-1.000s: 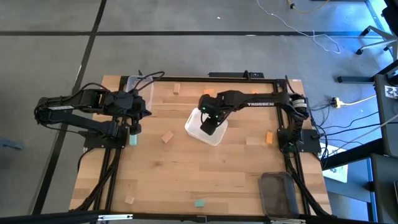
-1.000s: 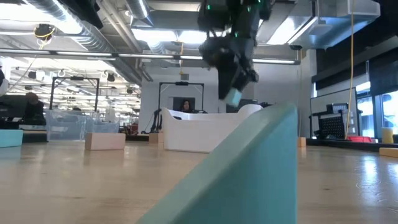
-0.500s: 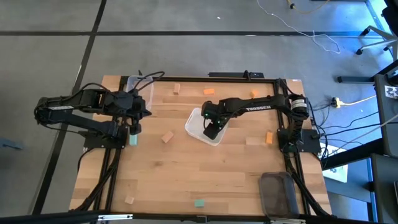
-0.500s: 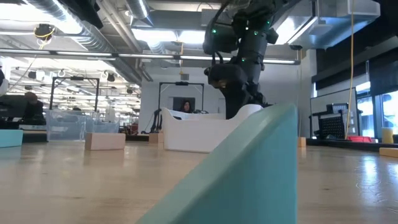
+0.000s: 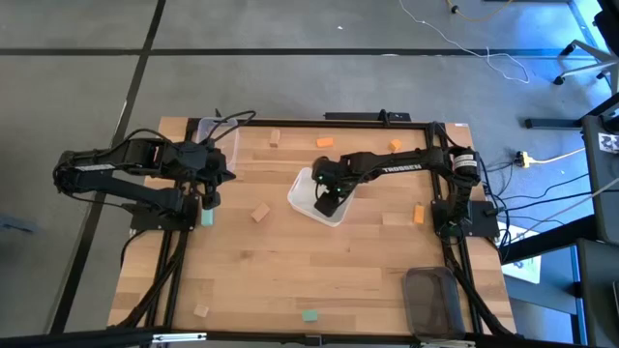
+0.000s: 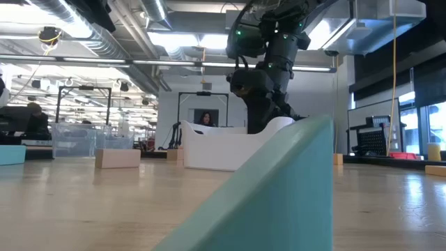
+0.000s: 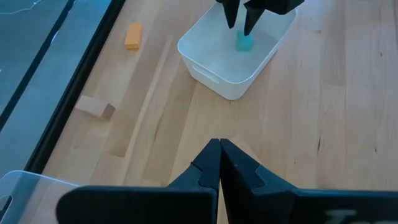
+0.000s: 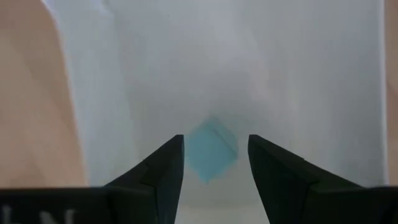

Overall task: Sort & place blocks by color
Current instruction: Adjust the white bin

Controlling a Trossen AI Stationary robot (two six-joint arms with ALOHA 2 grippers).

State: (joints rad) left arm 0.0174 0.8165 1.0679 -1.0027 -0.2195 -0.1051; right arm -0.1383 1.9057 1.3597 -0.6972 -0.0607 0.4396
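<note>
High view: the right pincer [image 5: 328, 203] reaches down into the white tray [image 5: 302, 198] at mid-desk. The left pincer [image 5: 206, 201] waits at the desk's [image 5: 290, 280] left edge, just above a teal block [image 5: 207, 218]. Loose blocks lie scattered: wood ones [image 5: 259, 213] left of the tray and at the far edge [image 5: 275, 138], orange ones [image 5: 324, 142] beyond the tray and at the right edge [image 5: 419, 214], a second teal one [image 5: 309, 315] at the near edge.

Low view: the right arm [image 6: 268, 63] dips behind the tray's [image 6: 216, 150] wall; its pincer is hidden. A teal block [image 6: 279, 202] fills the foreground. A wood block [image 6: 117, 158] lies left of the tray.

Left wrist view: the left pincer [image 7: 219, 163] is fully closed and empty. Ahead, the right pincer [image 7: 239, 22] stands over a teal block [image 7: 244, 42] on the tray [image 7: 211, 65] floor.

Right wrist view: the right pincer [image 8: 216, 163] is parted, its fingers [image 8: 166, 167] either side of the teal block [image 8: 211, 149], with narrow gaps showing. The block rests in the tray [image 8: 249, 62].
</note>
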